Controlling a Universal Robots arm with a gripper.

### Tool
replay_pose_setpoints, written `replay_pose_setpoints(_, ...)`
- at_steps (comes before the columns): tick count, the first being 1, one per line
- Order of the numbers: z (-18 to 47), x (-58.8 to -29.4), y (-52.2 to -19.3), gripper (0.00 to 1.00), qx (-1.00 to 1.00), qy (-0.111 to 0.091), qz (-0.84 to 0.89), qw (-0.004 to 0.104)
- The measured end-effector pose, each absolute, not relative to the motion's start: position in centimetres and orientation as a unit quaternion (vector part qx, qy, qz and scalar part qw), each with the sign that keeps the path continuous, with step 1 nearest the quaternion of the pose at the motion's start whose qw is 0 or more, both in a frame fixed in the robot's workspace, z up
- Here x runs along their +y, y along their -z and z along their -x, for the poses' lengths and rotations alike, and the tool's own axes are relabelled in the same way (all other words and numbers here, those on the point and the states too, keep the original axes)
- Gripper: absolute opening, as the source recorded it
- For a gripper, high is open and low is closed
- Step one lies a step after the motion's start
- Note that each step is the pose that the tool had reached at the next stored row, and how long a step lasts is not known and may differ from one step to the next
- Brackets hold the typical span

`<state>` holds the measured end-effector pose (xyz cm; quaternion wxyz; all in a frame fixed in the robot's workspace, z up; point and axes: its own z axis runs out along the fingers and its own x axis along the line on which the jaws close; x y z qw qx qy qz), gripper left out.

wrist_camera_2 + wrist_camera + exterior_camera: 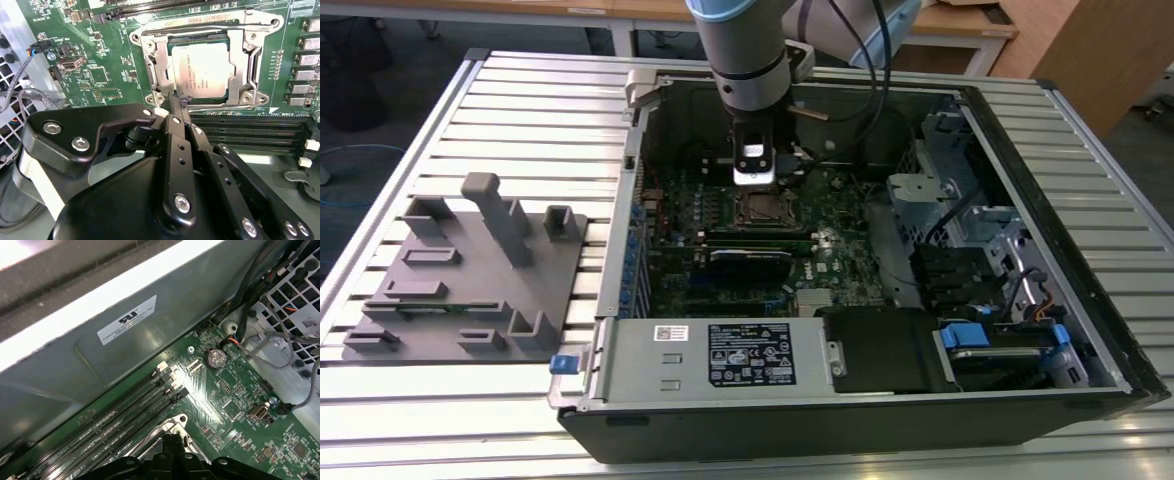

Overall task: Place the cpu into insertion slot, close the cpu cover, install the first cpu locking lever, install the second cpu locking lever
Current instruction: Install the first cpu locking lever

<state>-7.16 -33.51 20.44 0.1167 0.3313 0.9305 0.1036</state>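
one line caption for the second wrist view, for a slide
Gripper with fingers together at the corner of the closed cpu cover, cpu seated beneath it.

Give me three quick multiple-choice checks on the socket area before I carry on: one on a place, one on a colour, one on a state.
1. Where is the cpu?
A) seated in the insertion slot
B) lying loose on the memory sticks
C) on the grey fixture outside the case

2. What colour is the board around the socket?
A) blue
B) green
C) red

3. How does the cpu cover lie?
A) standing upright
B) taken off and set aside
C) down flat around the cpu

Answers:
1 A: the chip's silver top shows through the frame's window in the second wrist view.
2 B: the board is green in both wrist views.
3 C: the frame lies flat on the socket, and the gripper has its tips at one corner of it.
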Motion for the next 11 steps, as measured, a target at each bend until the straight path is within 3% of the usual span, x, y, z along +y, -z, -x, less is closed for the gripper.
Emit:
replay_pose_setpoints(5,7.04,-33.51,-20.44,0.1,0.931,-0.098,-0.331,0.116)
replay_pose_setpoints(11,6.81,-33.5,-20.41,0.1,0.935,-0.086,-0.328,0.105)
